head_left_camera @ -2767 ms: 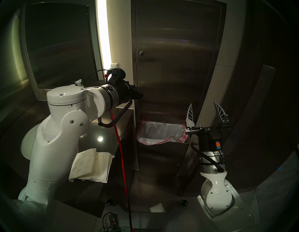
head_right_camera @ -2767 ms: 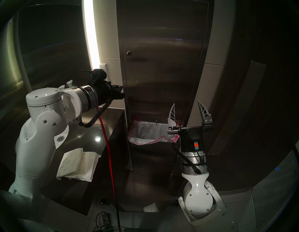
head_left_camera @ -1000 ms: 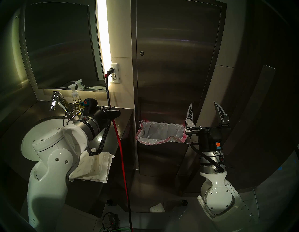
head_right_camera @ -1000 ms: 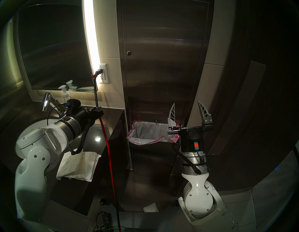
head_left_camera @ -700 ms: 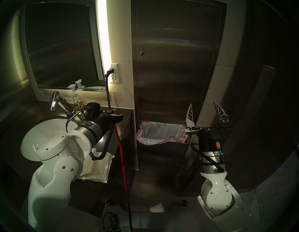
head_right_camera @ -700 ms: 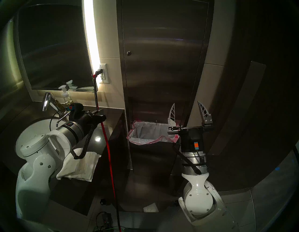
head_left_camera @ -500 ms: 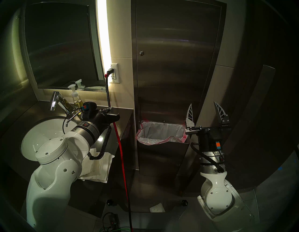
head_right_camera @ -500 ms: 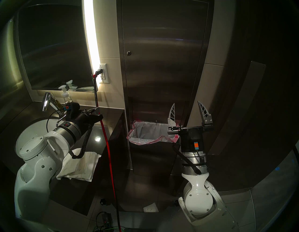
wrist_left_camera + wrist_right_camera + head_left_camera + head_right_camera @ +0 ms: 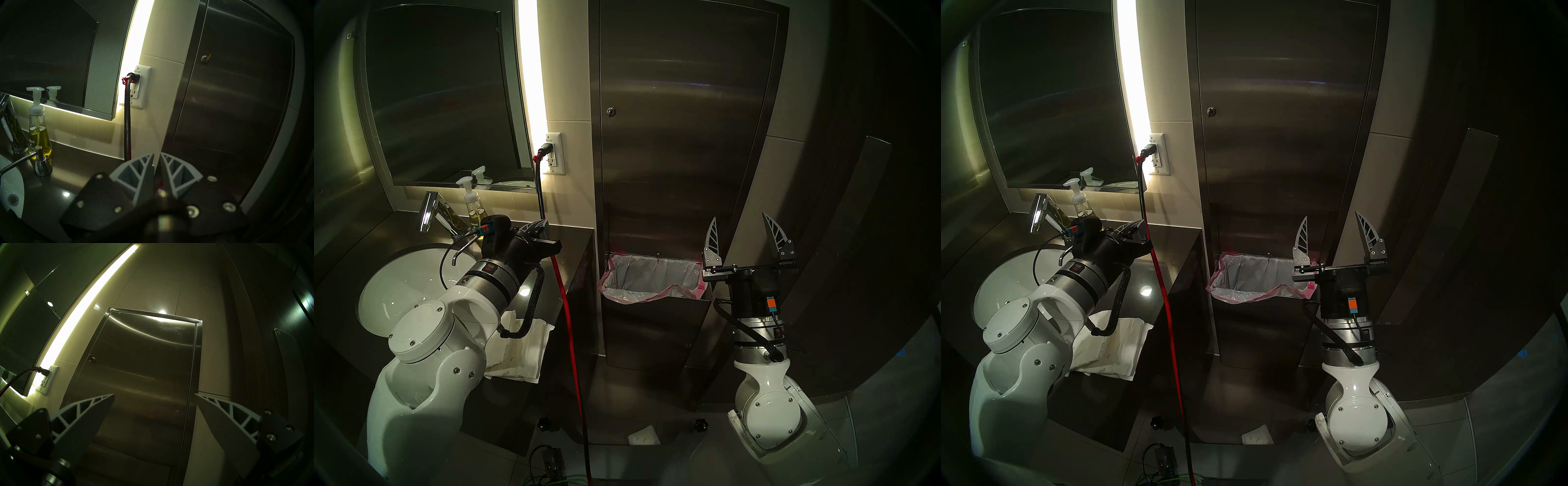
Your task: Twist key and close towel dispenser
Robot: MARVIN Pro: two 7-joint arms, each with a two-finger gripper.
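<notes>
The left gripper (image 9: pixel 157 157) hangs over the counter (image 9: pixel 566 244) with its fingers pressed together on nothing; just past its tips runs the red cord (image 9: pixel 566 312); up and to its right the towel dispenser (image 9: pixel 683 135) has its door flush, the key (image 9: pixel 208 56) sitting in the lock (image 9: pixel 204 58); the right gripper (image 9: pixel 742 234) stands spread wide and empty, pointing up beside the bin (image 9: pixel 653 276).

Both head views look down from above at the towel dispenser (image 9: pixel 683 135), slightly offset sideways. The left wrist view faces it obliquely from low over the tabletop (image 9: pixel 81 162); the right wrist view looks up it from below.
</notes>
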